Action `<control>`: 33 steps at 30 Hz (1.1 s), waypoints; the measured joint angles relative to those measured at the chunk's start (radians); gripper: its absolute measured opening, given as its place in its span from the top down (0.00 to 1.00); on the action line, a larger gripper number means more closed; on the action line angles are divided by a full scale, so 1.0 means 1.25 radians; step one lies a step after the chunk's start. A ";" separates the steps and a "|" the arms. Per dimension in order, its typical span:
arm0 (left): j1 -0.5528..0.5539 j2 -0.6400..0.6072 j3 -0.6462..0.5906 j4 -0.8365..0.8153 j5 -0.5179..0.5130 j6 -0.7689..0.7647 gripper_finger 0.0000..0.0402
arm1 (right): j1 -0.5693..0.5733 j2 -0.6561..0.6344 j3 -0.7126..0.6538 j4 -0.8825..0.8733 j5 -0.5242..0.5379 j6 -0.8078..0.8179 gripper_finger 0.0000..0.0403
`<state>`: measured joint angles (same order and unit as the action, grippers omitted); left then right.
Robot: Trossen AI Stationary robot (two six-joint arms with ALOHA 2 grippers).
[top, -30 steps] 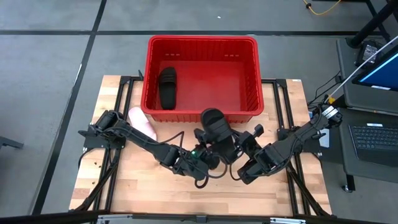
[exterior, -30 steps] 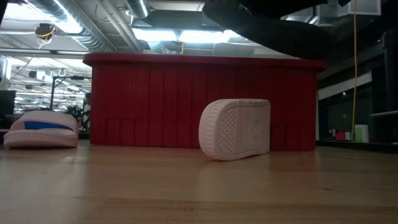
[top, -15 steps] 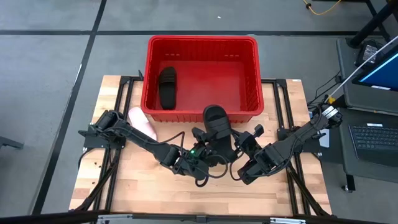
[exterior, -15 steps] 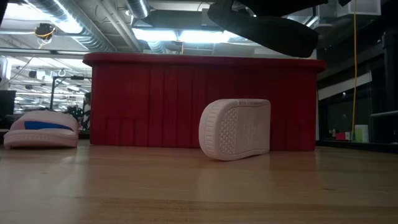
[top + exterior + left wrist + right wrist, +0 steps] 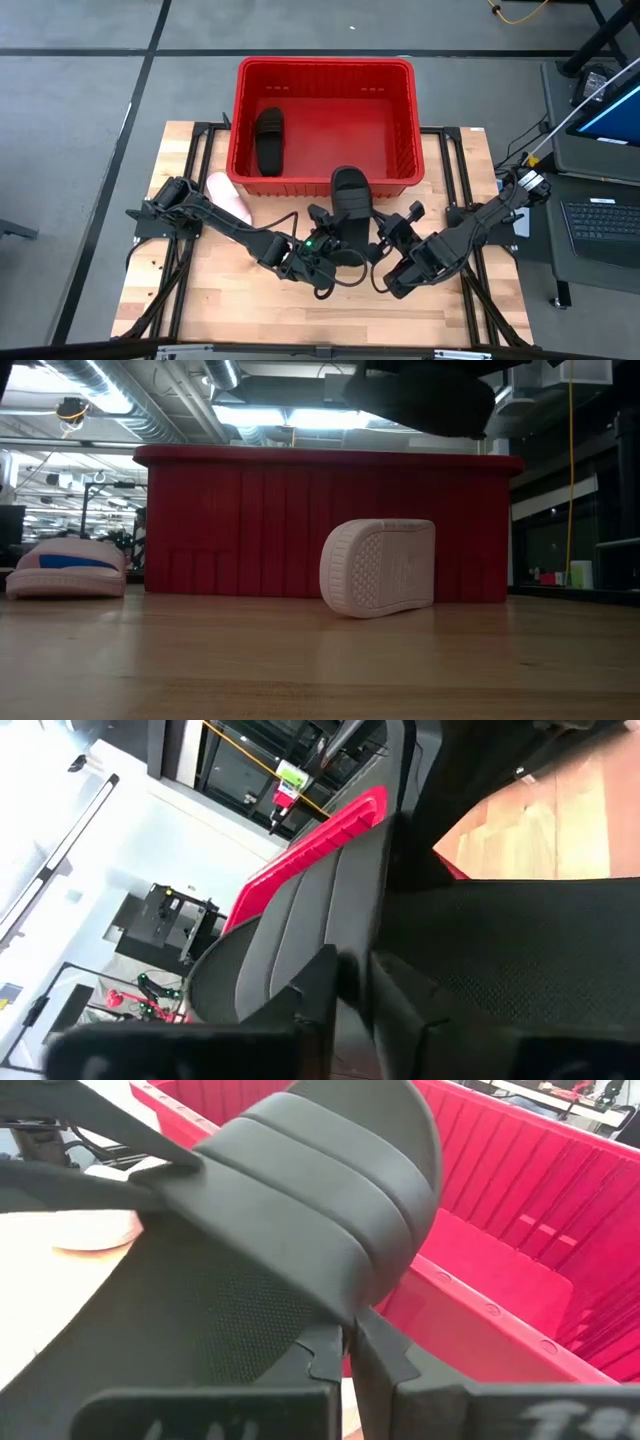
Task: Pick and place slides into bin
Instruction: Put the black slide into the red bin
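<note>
Black slide, lifted off the wooden table, has moved closer to the red bin and now overhangs its near wall; both the left gripper and the right gripper are clenched on it, the left one having just closed. Below it, against the bin's near wall, a pink slide stands on its edge, and another pink slide lies beside the bin's left corner. Inside the bin, by its left wall, lies the other black slide.
</note>
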<state>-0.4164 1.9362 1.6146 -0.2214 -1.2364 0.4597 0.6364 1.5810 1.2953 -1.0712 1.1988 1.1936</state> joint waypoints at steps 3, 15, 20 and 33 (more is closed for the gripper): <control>0.000 -0.001 0.000 0.000 -0.011 0.000 0.97 | 0.005 0.000 0.000 0.011 0.000 -0.017 0.97; -0.001 -0.001 0.000 0.000 -0.024 0.000 0.99 | 0.006 0.000 0.000 0.018 -0.011 -0.075 0.97; -0.001 -0.001 0.000 -0.001 -0.049 0.038 0.99 | 0.006 0.000 0.000 0.028 -0.015 -0.121 0.93; 0.000 -0.017 -0.001 0.001 -0.137 0.129 0.99 | 0.039 -0.001 0.020 0.101 -0.029 -0.264 0.85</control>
<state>-0.4169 1.9146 1.6131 -0.2206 -1.4077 0.6205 0.6854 1.5795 1.3208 -0.9445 1.1620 0.8634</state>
